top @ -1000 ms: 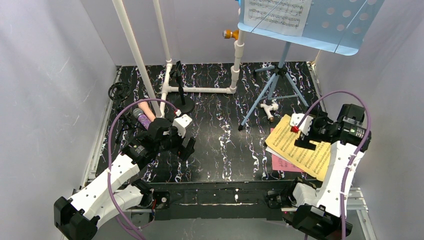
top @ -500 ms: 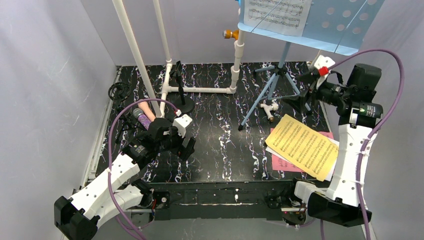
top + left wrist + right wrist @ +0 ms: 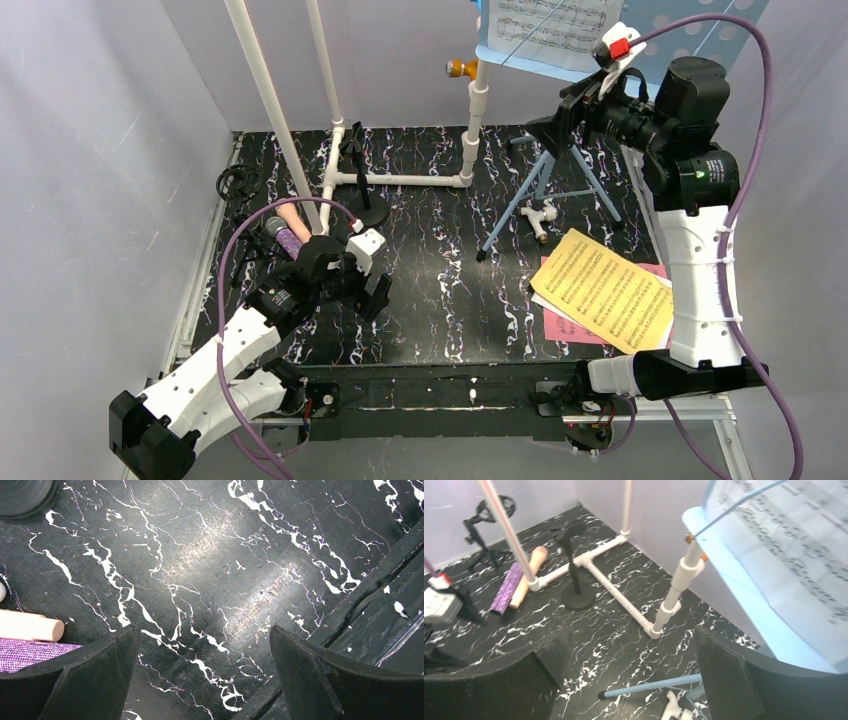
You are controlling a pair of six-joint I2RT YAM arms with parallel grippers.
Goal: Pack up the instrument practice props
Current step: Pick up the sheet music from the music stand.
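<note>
Right pincer (image 3: pixel 630 640) has risen, jaws apart, to the perforated light-blue rack (image 3: pixel 744 595); left pincer (image 3: pixel 204 630) also apart.

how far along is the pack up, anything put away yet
Done: nothing visibly packed. The purple microphone, pink microphone, round-base mount, tripod mount and loose pages sit out on the table; the music rack stands with a sheet on it. In hand: nothing; right gripper open, raised by that sheet, left gripper open over bare table. Left: everything.
</note>
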